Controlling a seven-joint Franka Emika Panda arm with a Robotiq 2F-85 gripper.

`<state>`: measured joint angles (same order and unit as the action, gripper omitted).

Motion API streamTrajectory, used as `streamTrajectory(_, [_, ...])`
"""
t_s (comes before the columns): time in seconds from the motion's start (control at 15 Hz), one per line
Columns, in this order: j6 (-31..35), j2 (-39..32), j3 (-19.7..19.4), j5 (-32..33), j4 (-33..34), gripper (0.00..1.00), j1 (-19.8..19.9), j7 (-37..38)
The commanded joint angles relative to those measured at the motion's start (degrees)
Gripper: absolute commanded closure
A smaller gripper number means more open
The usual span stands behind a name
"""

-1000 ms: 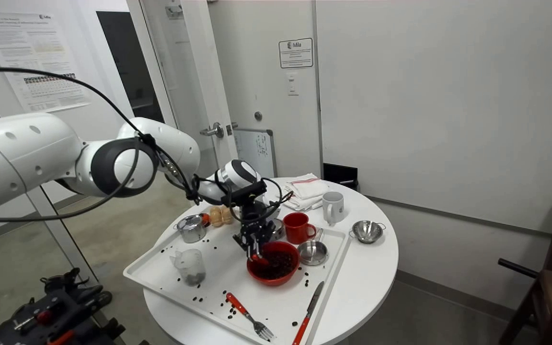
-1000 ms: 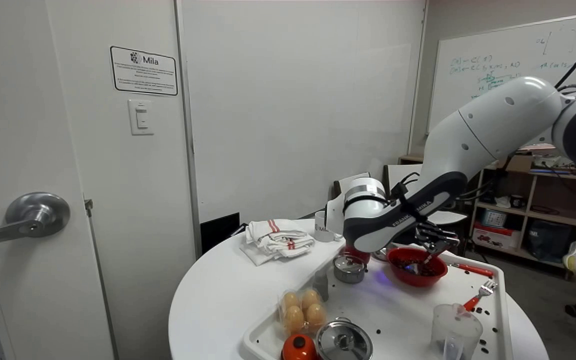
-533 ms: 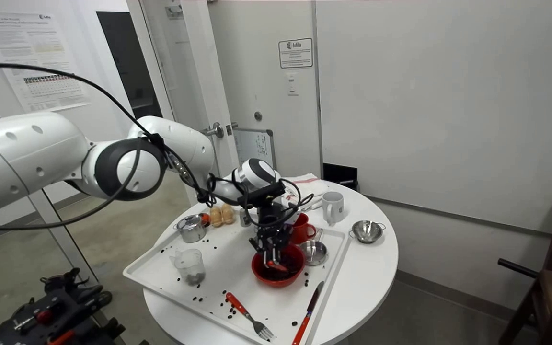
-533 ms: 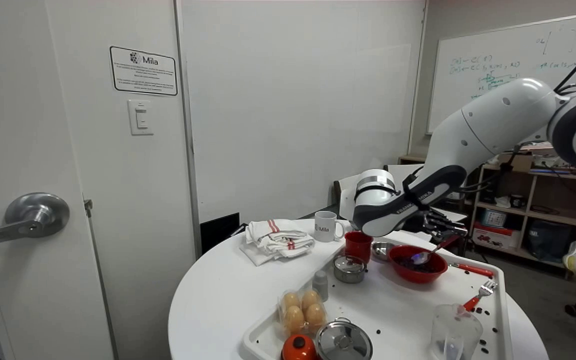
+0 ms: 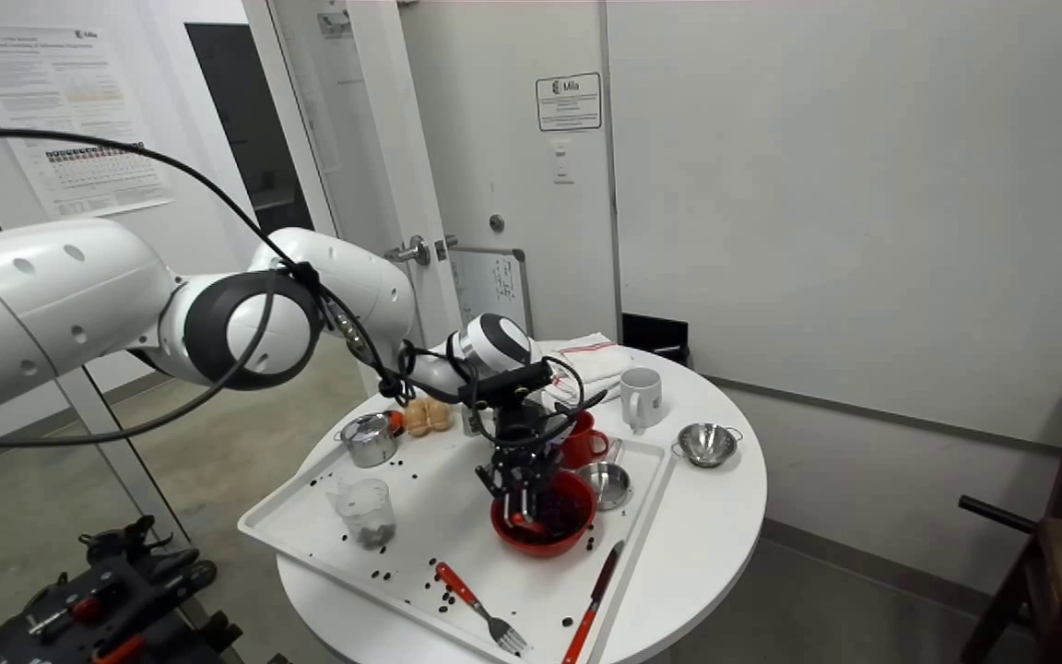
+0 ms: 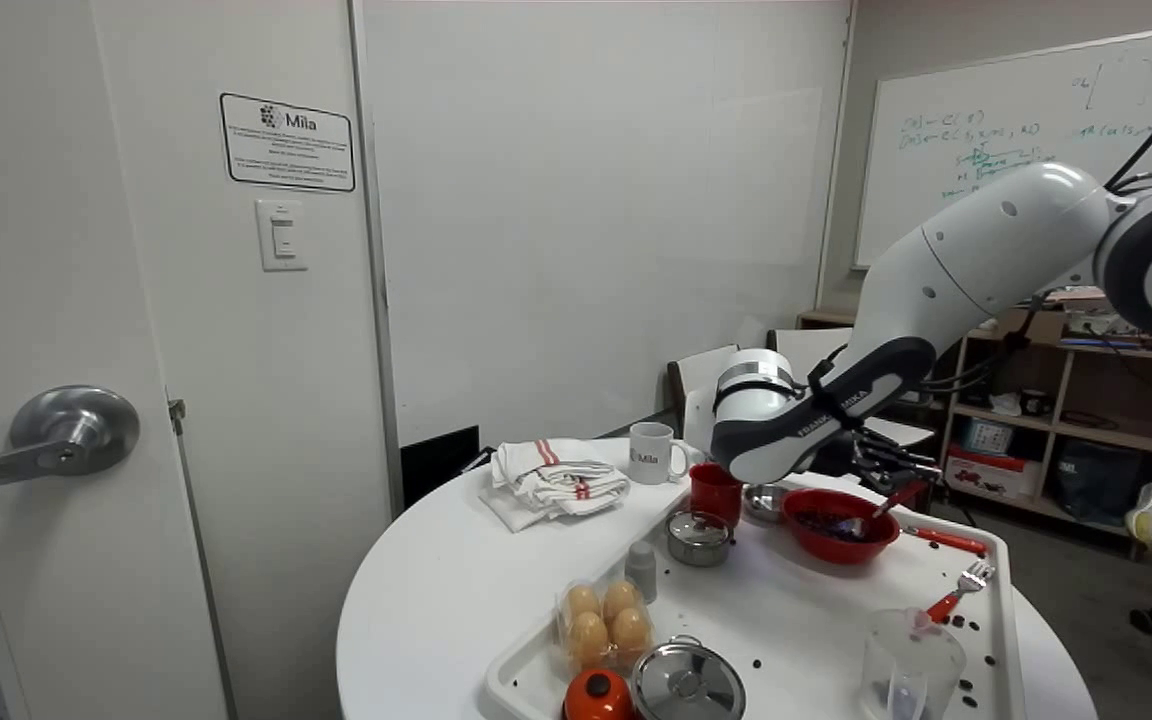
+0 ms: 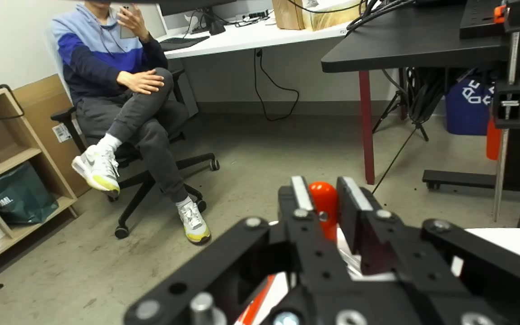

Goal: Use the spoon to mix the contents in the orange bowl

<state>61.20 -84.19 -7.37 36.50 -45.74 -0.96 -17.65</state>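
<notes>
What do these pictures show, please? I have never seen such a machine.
You see a white robot arm. Its black gripper, a mechanical pincer, holds the spoon by its red-orange handle; the spoon's metal end is in the orange bowl, among dark contents. Two views come from cameras outside the robot. The third camera is fixed on its wrist and looks along the gripper toward a seated person. On the round table lie folded cloths and a white tray; the bowl, a fork and a clear jug are on the tray.
</notes>
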Motion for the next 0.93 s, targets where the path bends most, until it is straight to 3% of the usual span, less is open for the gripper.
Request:
streamTrajectory(0.0, [2.0,0.0,1.1,1.6,-1.6,0.92,-2.5,-4.7])
streamTrajectory(0.47, [2.2,0.0,1.1,3.2,-0.1,0.92,-5.8,-6.2])
streamTrajectory(0.87, [0.3,0.2,-0.2,1.9,4.5,0.92,-3.8,-5.2])
